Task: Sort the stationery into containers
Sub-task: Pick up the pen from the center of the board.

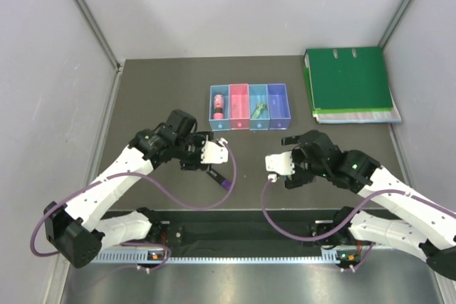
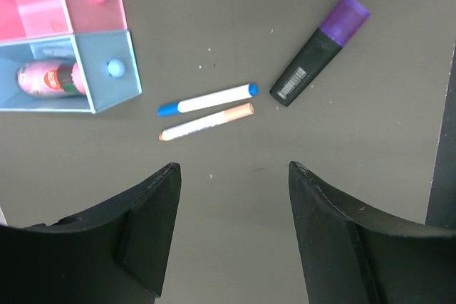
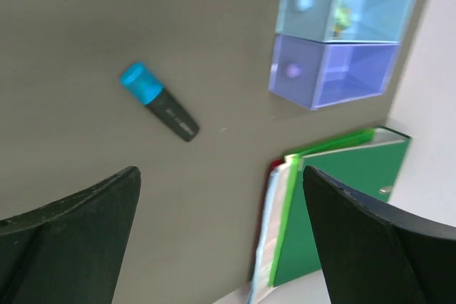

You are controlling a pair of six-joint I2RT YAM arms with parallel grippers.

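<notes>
- black barrels worry me less than the thin ones. the blue-tipped white pen (image 2: 207, 100) and the orange-tipped white pen (image 2: 206, 122) lie side by side, nearly touching, on the tabletop (image 2: 235, 19).
- where are the left jaws?
- hanging over the tabletop just short of those pens, spread and holding nothing. if they come down across both, i'd expect them to pinch two at once, or catch one and flick the other off. thin round pens lying flat look likely to roll.
- and the purple-ended marker (image 2: 318, 53)?
- just beside the pens, angled away, fat enough to grip.
- the right side?
- right jaws spread wide, also empty. the blue-ended marker (image 3: 160, 103) lies slanted, well apart from the containers. closing on it out of line with the barrel could spin it instead of lifting it.
- the containers?
- four in a row at the far middle of the tabletop: the light blue bin (image 2: 117, 51) holds a thick pink item (image 2: 46, 78), then the pink bin (image 2: 100, 12), the blue bin (image 3: 313, 23) with a mint green item (image 3: 343, 13), and the violet-blue bin (image 3: 306, 55). they look narrow, so a marker let go crosswise might bridge a rim or land outside.
- the green binder (image 1: 345, 76)?
- far right, beside the violet-blue bin, not part of the sorting.
</notes>
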